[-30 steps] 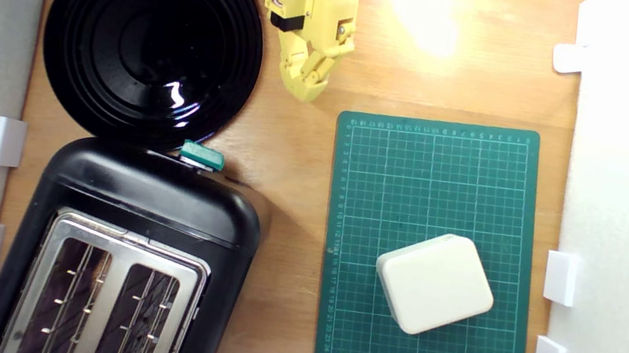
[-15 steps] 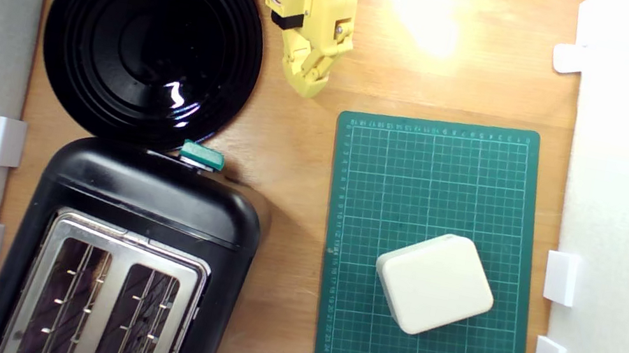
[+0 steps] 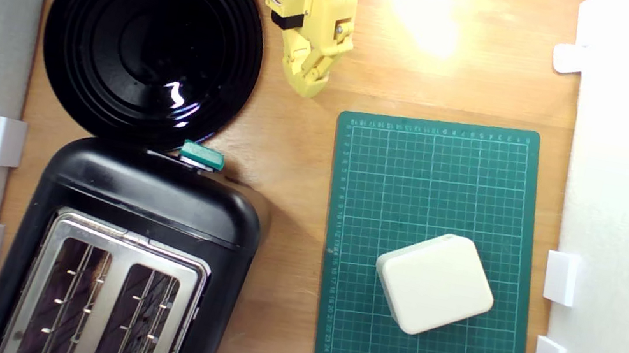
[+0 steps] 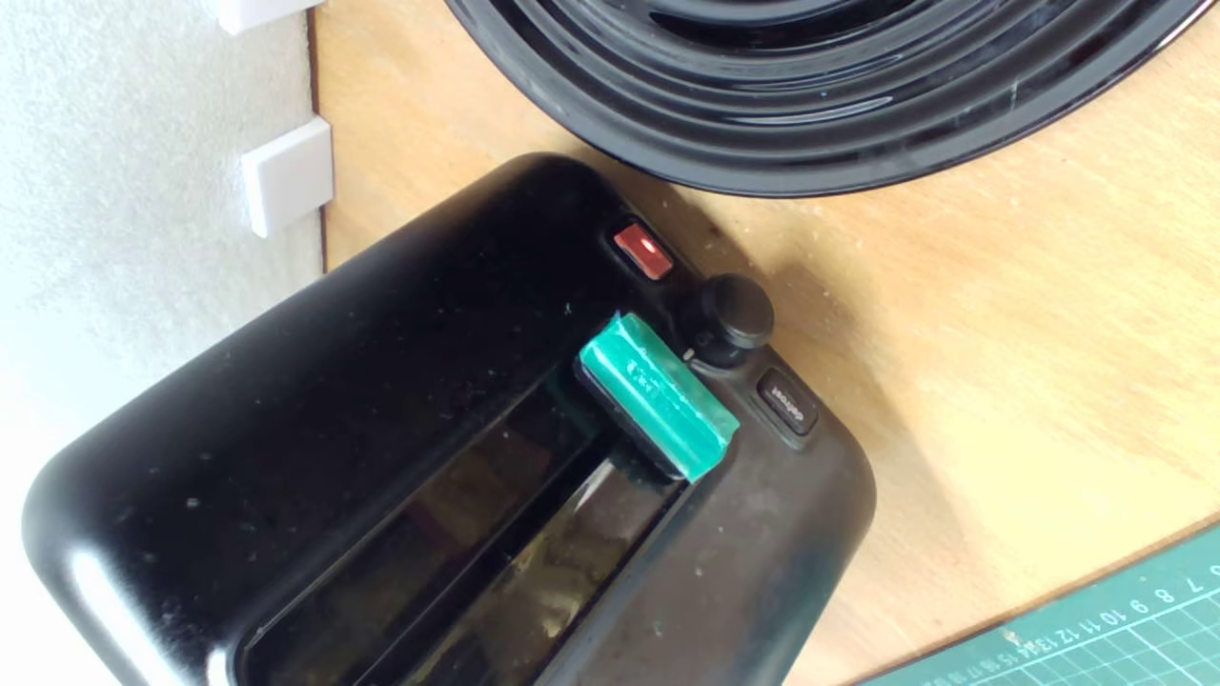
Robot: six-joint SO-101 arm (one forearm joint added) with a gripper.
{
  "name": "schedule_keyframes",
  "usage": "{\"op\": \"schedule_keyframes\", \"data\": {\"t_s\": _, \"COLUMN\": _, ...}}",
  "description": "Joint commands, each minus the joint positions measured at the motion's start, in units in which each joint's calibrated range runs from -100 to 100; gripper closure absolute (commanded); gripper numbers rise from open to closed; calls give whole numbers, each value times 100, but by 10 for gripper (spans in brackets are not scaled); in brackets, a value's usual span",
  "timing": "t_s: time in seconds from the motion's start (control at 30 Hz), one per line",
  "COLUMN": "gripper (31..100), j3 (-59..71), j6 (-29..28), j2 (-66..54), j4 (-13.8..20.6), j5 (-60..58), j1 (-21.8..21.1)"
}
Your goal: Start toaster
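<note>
Toaster (image 3: 131,261) slots hold nothing — end effector (image 3: 306,86) fingers together, clear of its lever (image 4: 658,395).

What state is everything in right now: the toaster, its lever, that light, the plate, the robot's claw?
Toaster: upright, slots empty.
Lever: down at the slot's end, untouched.
Red light: lit.
Plate: empty.
White box: closed, on the mat.
Gripper: shut, holding nothing.

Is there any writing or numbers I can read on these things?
"8 9 10 11 12 13": ruler numbers along the green mat's edge, wrist view.
Small button on the toaster: a word, too blurred to read.
Mat numbers in the exterior view: too small to read.
</note>
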Motion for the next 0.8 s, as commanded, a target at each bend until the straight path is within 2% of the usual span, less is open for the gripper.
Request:
{"op": "schedule_keyframes", "data": {"t_s": 0.0, "gripper": 988, "j3": 12, "j6": -5, "j2": -50, "j4": -35, "j5": 65, "j1": -11}}
{"op": "schedule_keyframes", "data": {"t_s": 0.77, "gripper": 988, "j3": 12, "j6": -5, "j2": -25, "j4": -35, "j5": 65, "j1": -3}}
